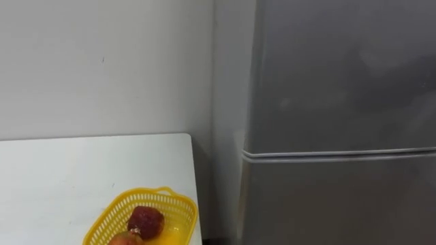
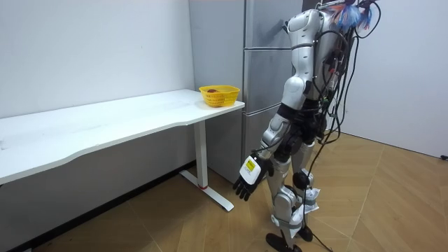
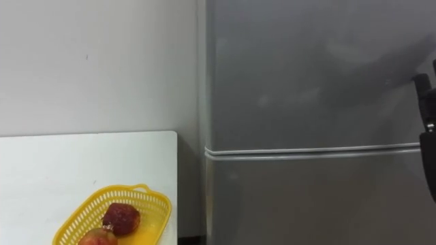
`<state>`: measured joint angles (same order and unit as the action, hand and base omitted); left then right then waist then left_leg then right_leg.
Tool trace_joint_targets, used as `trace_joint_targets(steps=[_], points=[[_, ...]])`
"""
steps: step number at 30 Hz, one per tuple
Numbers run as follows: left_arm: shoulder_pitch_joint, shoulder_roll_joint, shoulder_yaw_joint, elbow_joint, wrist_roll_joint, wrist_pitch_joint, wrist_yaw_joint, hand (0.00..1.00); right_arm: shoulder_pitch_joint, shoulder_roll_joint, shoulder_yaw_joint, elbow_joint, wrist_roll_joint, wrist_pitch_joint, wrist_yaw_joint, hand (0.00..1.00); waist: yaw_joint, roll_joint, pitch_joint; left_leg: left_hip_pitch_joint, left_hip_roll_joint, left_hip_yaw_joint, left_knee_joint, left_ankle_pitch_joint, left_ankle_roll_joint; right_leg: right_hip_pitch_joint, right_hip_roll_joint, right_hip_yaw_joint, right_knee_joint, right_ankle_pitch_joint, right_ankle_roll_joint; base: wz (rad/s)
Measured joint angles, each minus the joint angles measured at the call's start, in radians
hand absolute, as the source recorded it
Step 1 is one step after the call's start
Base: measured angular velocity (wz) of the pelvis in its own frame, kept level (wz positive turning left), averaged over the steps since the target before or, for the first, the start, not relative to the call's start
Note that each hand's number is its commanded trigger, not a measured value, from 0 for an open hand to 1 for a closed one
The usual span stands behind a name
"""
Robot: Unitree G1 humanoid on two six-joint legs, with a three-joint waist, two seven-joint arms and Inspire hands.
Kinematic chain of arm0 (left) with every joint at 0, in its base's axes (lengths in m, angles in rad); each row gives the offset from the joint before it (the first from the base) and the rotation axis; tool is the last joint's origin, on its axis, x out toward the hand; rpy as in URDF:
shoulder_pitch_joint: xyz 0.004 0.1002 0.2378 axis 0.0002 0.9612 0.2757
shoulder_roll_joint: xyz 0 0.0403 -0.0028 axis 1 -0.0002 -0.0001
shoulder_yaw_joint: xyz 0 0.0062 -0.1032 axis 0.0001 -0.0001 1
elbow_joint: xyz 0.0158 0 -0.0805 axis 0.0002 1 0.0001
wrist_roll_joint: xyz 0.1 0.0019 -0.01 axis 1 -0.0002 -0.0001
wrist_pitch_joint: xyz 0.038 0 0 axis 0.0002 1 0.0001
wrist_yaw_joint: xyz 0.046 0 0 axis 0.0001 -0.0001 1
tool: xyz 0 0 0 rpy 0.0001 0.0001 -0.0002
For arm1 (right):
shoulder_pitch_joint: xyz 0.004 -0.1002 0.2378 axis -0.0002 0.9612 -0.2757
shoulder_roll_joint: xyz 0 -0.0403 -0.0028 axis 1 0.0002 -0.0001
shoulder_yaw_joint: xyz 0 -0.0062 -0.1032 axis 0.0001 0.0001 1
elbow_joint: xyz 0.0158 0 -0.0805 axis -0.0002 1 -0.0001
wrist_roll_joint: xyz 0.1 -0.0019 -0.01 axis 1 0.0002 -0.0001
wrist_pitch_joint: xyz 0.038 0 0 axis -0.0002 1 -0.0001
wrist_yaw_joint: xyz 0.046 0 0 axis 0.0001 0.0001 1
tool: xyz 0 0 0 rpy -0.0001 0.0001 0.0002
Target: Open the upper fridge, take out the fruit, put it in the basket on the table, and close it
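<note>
Fridge (image 1: 340, 82) stands shut beside the table (image 1: 68, 170), and the robot stands close in front of it, facing the doors. Whatever must be taken out is, I suppose, behind the upper door (image 1: 354, 61), which is closed, so it cannot be seen. The lower door (image 1: 340, 204) is closed too.

A yellow basket (image 1: 112, 204) sits at the table's corner nearest the fridge, with a dark red fruit (image 1: 146, 221) and a second reddish fruit (image 1: 126, 239) inside. I think it waits there so the robot can put things down without walking far.

The left hand (image 2: 246, 183) hangs low beside the leg, its fingers loose and spread, and it holds nothing. The right hand (image 3: 428, 129) shows as a dark shape before the fridge, at the height of the seam between the doors. I cannot tell how its fingers stand, or whether it touches the door. Probably it is placed there to pull the upper door.
</note>
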<state>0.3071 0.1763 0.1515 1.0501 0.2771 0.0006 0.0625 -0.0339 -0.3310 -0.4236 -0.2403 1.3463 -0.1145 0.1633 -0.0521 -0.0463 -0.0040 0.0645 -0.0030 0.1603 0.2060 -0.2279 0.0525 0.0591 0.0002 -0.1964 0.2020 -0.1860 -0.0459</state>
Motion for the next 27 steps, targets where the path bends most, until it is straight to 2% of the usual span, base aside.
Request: trace_joint_targets(steps=[8, 10, 12, 13, 15, 17, 19, 22, 23, 27], points=[[0.001, 0.0, 0.006, 0.0, 0.0, -0.001, 0.01, 0.0, 0.001, 0.0, -0.002, 0.012, -0.065, -0.002, -0.022, 0.0, -0.008, -0.007, 0.0013, 0.0, 0.0, -0.003, 0.006, 0.0, 0.0, -0.004, 0.0, -0.001, -0.007, 0.0, 0.0, 0.0], [0.002, 0.0, 0.009, 0.0, 0.001, -0.001, 0.015, 0.0, 0.007, 0.0, -0.007, 0.032, -0.098, -0.002, -0.04, 0.0, -0.011, -0.012, -0.0006, 0.0, 0.0, -0.006, 0.005, 0.0, 0.0, 0.0, 0.001, -0.001, -0.012, 0.001, 0.0, 0.04], [0.008, 0.0, 0.011, -0.009, 0.0, -0.001, 0.017, 0.0, 0.035, 0.0, -0.013, 0.035, -0.132, -0.002, -0.079, 0.0, -0.01, -0.008, -0.003, 0.0, 0.001, -0.007, 0.005, 0.0, 0.0, 0.001, 0.001, -0.001, -0.013, 0.001, 0.0, 0.02], [0.015, 0.0, 0.011, -0.012, 0.0, -0.002, 0.024, 0.0, 0.057, 0.001, -0.014, 0.043, -0.183, -0.002, -0.106, 0.0, -0.013, -0.019, -0.0036, 0.0, 0.0, -0.008, 0.005, 0.0, 0.0, 0.0, 0.001, -0.001, -0.014, 0.001, 0.0, 0.0], [0.018, 0.001, 0.011, -0.008, -0.002, -0.001, 0.037, 0.0, 0.08, 0.001, -0.014, 0.078, -0.317, -0.001, -0.166, 0.0, -0.023, -0.02, -0.0036, 0.001, 0.0, -0.009, 0.002, 0.0, 0.0, 0.0, 0.001, -0.001, -0.014, 0.001, 0.0, 0.0], [0.015, 0.003, 0.011, -0.007, -0.01, -0.001, 0.064, 0.0, 0.119, 0.002, -0.014, 0.145, -0.445, 0.002, -0.288, 0.0, -0.027, -0.03, -0.0038, 0.001, 0.0, -0.009, -0.001, 0.0, 0.0, -0.001, 0.002, -0.001, -0.012, 0.001, 0.0, 0.0], [0.015, 0.003, 0.008, -0.007, -0.01, 0.0, 0.078, 0.0, 0.135, 0.003, -0.019, 0.204, -0.489, 0.005, -0.382, 0.0, -0.037, -0.037, -0.0045, 0.0, -0.001, -0.012, -0.001, 0.0, 0.0, 0.009, 0.001, -0.004, -0.014, 0.003, 0.002, 0.03], [0.012, 0.003, 0.002, -0.009, -0.011, 0.009, 0.084, 0.0, 0.136, 0.009, -0.043, 0.278, -0.49, 0.006, -0.534, 0.0, -0.053, -0.03, -0.0033, -0.002, -0.003, -0.015, -0.007, 0.0, 0.001, 0.01, 0.0, -0.004, -0.016, 0.003, 0.003, 0.02], [0.011, 0.003, 0.002, -0.015, -0.011, 0.02, 0.082, 0.0, 0.137, 0.009, -0.052, 0.289, -0.49, 0.007, -0.581, 0.0, -0.06, -0.028, 0.0003, -0.004, -0.004, -0.014, -0.008, -0.001, 0.001, 0.007, 0.0, -0.003, -0.016, 0.003, 0.003, 0.0], [0.015, 0.003, 0.003, -0.045, -0.01, 0.048, 0.082, 0.0, 0.139, 0.01, -0.082, 0.335, -0.509, 0.006, -0.691, 0.0, -0.063, -0.01, 0.0021, -0.005, -0.003, -0.007, -0.011, -0.001, 0.001, 0.001, 0.002, 0.004, -0.017, 0.003, 0.004, -0.05]])
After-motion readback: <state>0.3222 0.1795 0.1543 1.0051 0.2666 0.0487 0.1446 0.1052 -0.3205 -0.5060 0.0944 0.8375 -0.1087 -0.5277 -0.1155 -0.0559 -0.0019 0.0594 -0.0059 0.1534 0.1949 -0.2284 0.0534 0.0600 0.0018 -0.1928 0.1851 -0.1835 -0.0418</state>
